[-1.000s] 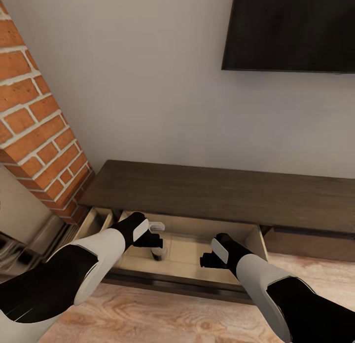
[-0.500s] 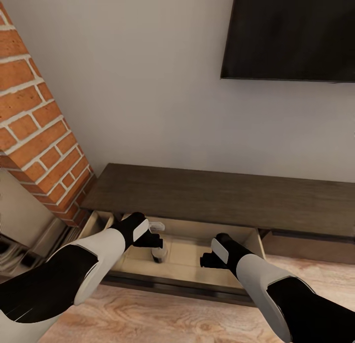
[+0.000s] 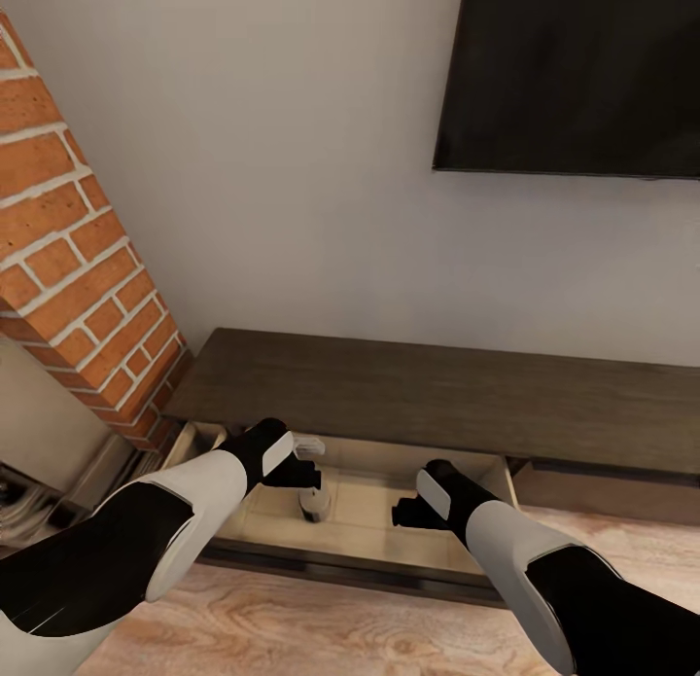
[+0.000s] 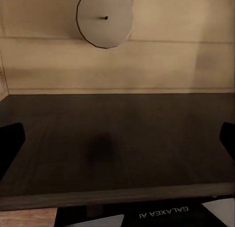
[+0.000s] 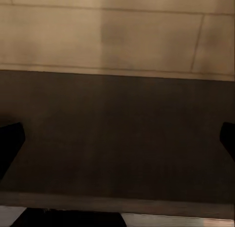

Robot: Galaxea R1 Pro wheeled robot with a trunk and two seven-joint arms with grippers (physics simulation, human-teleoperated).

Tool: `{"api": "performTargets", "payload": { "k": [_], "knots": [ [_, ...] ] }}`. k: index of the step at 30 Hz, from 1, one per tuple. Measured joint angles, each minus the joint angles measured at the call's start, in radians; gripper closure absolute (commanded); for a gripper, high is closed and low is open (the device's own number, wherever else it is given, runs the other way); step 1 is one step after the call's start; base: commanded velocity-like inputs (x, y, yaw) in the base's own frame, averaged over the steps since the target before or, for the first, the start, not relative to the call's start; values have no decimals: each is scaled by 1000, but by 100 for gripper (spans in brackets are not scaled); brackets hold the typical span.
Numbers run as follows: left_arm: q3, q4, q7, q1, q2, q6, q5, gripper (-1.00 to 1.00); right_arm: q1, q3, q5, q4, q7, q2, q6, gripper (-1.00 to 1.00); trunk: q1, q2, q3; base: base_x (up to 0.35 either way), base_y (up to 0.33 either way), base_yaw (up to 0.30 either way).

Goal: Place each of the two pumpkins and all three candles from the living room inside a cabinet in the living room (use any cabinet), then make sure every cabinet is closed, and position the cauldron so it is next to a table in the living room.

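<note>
Your head camera looks down on the cabinet (image 3: 428, 399), the long dark wooden unit against the pale wall, with one wide drawer (image 3: 374, 535) pulled out toward you at about 6 o'clock in the view. Its pale inside is exposed, and a single candle (image 3: 313, 504) stands upright on the drawer floor, just beyond your left tool (image 3: 309, 474) and a little toward 5 o'clock of it. In the left wrist view the same candle (image 4: 105, 19) appears from above as a pale disc with a small dark wick, lying past the dark front edge of the drawer.

Your left tool is released: its two dark fingertips (image 4: 11, 146) sit far apart at the picture's sides with nothing between them. Your right tool (image 3: 406, 511) hangs over the drawer at about 3 o'clock from the candle, well apart from it, and it too is released, its fingertips (image 5: 11, 144) wide apart over the drawer's dark front and pale floor.

A red brick column (image 3: 73, 258) stands at 9 o'clock, a black wall screen (image 3: 574, 73) at 1 o'clock, and light wood floor (image 3: 321, 627) lies below the drawer.
</note>
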State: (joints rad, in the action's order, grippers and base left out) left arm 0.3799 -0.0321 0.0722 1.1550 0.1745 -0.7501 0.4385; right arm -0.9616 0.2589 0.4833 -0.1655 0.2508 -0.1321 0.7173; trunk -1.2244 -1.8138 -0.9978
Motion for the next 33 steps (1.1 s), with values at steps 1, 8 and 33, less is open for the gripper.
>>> {"api": "performTargets", "payload": {
  "k": [1,8,33],
  "knots": [
    [0,0,0,0,0,0,0,-100,0,1,0,0,-3,-1,-1,-100,4,7,3,0,0,0],
    [0,0,0,0,0,0,0,-100,0,4,0,-3,-5,-1,-3,-100,31,56,25,0,0,0],
    [-3,3,-1,0,0,0,0,-100,1,1,-1,-7,-3,-1,-147,-100,127,231,103,0,0,0]
  ]
}}
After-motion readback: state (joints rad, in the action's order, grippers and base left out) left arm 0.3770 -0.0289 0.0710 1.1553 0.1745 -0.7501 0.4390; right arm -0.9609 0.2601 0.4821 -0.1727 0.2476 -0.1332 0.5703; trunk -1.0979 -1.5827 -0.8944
